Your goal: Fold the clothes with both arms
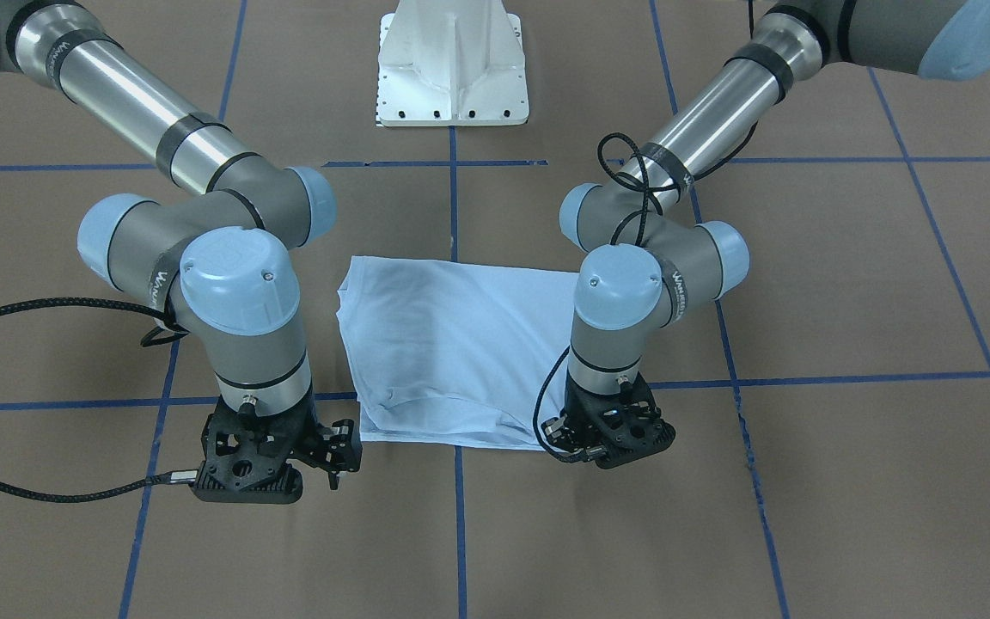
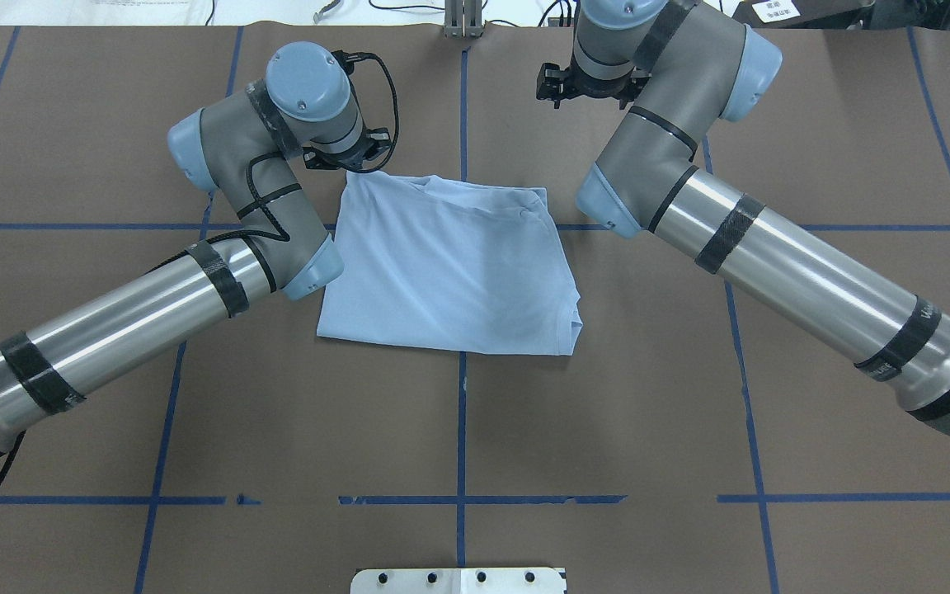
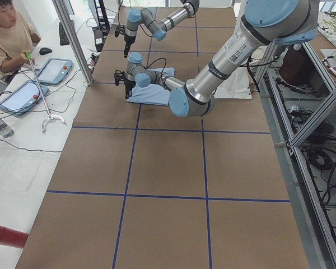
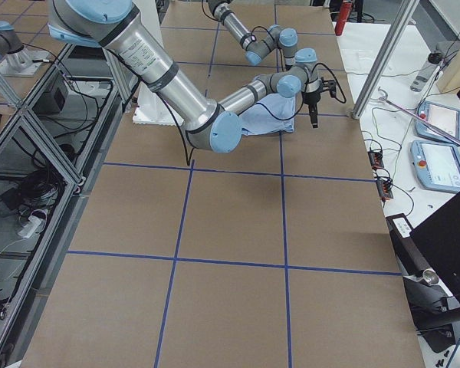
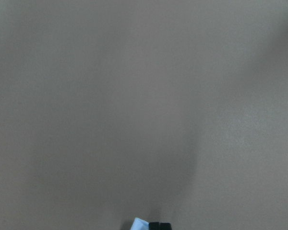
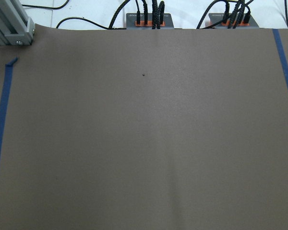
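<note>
The light blue T-shirt [image 1: 452,344] [image 2: 450,264] lies folded into a rough rectangle in the middle of the brown table. My left gripper [image 1: 565,438] [image 2: 343,158] is low at the shirt's far-left corner, as the overhead view shows it. In the left wrist view a black fingertip [image 5: 159,225] sits against a scrap of pale cloth [image 5: 139,224], so the gripper appears shut on that corner. My right gripper [image 1: 336,456] [image 2: 586,87] hangs above the table beyond the shirt's other far corner. It is open, and the right wrist view shows only bare table.
Blue tape lines [image 2: 461,429] grid the table. The white pedestal base [image 1: 454,64] stands at the robot's side. A person [image 3: 5,33] sits at a side table with tablets [image 3: 53,70]. A metal post [image 4: 379,57] and cables [image 6: 153,14] border the far edge.
</note>
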Robot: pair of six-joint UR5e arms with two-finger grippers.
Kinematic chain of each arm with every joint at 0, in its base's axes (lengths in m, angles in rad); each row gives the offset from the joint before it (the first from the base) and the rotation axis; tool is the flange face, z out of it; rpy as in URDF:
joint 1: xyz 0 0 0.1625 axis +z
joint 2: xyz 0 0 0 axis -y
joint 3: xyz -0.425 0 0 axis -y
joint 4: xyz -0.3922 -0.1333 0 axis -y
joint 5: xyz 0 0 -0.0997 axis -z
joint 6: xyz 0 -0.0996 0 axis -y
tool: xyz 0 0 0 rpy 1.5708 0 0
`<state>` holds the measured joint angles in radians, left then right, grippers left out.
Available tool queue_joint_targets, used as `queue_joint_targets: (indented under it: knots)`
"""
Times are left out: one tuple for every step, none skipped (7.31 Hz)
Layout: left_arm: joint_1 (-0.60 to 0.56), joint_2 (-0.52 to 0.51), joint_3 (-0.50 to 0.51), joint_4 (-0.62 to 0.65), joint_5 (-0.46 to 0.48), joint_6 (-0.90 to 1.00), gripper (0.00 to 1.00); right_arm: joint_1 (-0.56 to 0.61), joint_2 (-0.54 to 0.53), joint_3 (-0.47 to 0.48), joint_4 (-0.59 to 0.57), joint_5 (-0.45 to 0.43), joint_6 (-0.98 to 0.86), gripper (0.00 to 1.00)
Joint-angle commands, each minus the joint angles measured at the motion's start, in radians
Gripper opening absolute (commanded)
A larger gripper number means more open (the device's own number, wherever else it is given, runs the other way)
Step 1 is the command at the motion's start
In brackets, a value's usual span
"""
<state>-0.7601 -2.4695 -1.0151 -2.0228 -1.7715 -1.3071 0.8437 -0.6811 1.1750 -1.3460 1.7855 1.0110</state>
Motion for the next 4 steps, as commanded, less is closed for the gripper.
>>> queue_joint_targets:
  knots:
    - [-0.039,0.035,0.000,-0.005,0.001,0.070,0.00,0.000,0.001,0.000,-0.001,0.000,0.000,1.00]
    - [-0.048,0.043,0.000,-0.010,0.000,0.084,0.00,0.000,0.001,0.000,-0.001,0.000,0.000,1.00]
    - [-0.051,0.046,0.000,-0.011,0.000,0.095,0.00,0.000,0.001,0.000,-0.001,0.005,-0.003,1.00]
    - [-0.057,0.081,-0.031,-0.042,-0.005,0.104,0.99,0.002,0.001,0.000,-0.002,0.047,-0.006,1.00]
